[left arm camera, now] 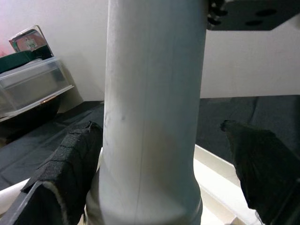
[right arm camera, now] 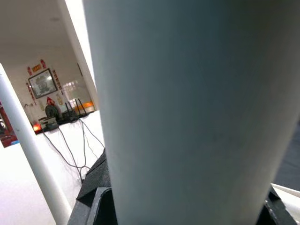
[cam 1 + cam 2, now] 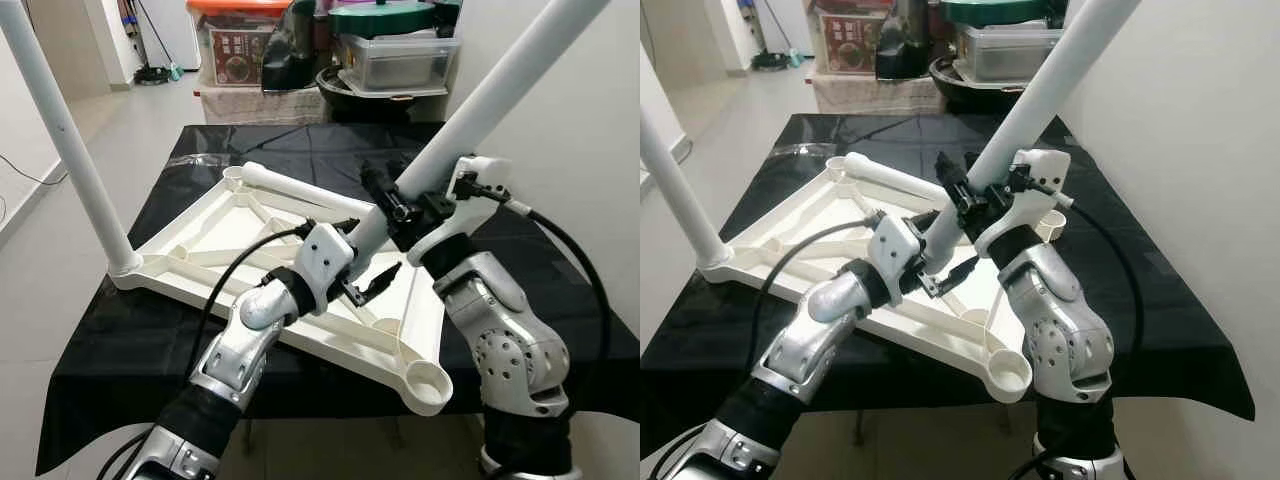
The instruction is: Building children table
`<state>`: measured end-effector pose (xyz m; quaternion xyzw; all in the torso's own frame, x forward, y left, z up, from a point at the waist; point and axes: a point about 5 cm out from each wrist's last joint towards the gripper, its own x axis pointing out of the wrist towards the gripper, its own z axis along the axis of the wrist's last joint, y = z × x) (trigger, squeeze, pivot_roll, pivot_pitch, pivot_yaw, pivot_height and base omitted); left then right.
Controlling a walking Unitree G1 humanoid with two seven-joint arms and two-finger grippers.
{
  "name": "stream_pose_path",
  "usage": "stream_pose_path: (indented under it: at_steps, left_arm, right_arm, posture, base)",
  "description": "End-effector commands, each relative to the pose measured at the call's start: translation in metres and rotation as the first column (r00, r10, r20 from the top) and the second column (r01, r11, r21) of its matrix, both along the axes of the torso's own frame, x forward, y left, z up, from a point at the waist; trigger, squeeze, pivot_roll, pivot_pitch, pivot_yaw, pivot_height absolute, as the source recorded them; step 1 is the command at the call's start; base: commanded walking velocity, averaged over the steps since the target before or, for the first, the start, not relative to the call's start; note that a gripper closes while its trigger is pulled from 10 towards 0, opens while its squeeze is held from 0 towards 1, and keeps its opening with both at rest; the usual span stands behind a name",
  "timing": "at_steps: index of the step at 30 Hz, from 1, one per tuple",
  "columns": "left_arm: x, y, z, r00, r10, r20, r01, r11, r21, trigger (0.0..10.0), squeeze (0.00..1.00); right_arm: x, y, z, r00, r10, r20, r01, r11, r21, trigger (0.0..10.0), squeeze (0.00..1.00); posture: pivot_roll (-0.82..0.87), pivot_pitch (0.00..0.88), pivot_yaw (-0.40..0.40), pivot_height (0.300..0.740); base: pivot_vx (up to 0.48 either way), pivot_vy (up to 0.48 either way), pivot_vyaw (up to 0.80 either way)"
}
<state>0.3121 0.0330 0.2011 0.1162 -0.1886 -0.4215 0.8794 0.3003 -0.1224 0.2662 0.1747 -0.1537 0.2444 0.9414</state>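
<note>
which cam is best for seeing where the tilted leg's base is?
Left wrist view: the tilted leg fills centre frame, its flared base visible between the left pincer's fingers. Head views show the leg with both pincers around it, base hidden. Right wrist view shows bare shaft.

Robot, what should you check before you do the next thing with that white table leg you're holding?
1. Right end effector grips the leg: ok, it is closed around it.
2. Left end effector grips the leg too: not ok, one finger stands apart from it.
3. Leg upright: not ok, it is tilted.
4. Near corner socket free: ok, nothing is in it.
5. Leg's bottom end sits in a socket: not ok, it is held above the frame.
6. First leg stands in its corner: ok.
</note>
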Motion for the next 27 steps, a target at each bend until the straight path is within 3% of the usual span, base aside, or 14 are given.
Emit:
stream_pose_path:
  at_steps: [1,2,3,6,10,24,27]
  left_arm:
    - [-0.002,-0.002,-0.009,1.000,-0.002,-0.013,0.002,1.000,0.026,10.0,0.00]
    - [-0.003,-0.001,-0.009,1.000,0.004,-0.020,-0.004,1.000,0.013,10.0,0.00]
    - [-0.004,0.000,-0.009,1.000,0.014,-0.023,-0.014,1.000,0.001,10.0,0.00]
    - [-0.005,0.001,-0.010,0.999,0.024,-0.034,-0.025,1.000,-0.019,10.0,0.00]
    - [-0.009,0.007,-0.016,0.996,0.052,-0.073,-0.055,0.997,-0.048,10.0,0.00]
    - [-0.011,0.024,-0.025,0.983,0.140,-0.117,-0.147,0.987,-0.058,10.0,0.00]
    - [-0.010,0.027,-0.028,0.978,0.169,-0.123,-0.176,0.983,-0.053,10.0,0.00]
  right_arm:
    - [-0.004,0.000,0.005,0.999,-0.026,0.030,0.026,1.000,-0.001,0.0,0.00]
    - [-0.003,-0.003,0.005,0.997,-0.064,0.033,0.065,0.998,-0.008,9.1,0.00]
    - [-0.002,-0.008,0.005,0.993,-0.109,0.044,0.110,0.994,-0.012,10.0,0.00]
    - [0.000,-0.017,0.004,0.983,-0.175,0.061,0.176,0.984,-0.013,10.0,0.00]
    - [0.003,-0.043,-0.001,0.932,-0.355,0.070,0.358,0.933,-0.043,10.0,0.00]
    - [0.002,-0.046,-0.008,0.922,-0.385,0.050,0.387,0.920,-0.055,10.0,0.00]
    - [0.001,-0.046,-0.011,0.921,-0.387,0.047,0.389,0.920,-0.053,10.0,0.00]
  posture:
    - [0.05,0.000,-0.044,0.740]
    - [0.05,0.000,-0.044,0.740]
    - [0.05,0.000,-0.045,0.740]
    - [0.05,0.000,-0.048,0.740]
    - [0.05,0.000,-0.047,0.740]
    - [0.06,0.000,-0.052,0.740]
    - [0.06,0.000,-0.053,0.740]
  base:
    - [0.000,0.000,0.00]
    - [0.000,0.000,0.00]
    - [0.000,0.000,0.00]
    - [0.000,0.000,0.00]
    - [0.000,0.000,0.32]
    - [0.000,0.000,0.80]
    - [0.000,-0.454,0.80]
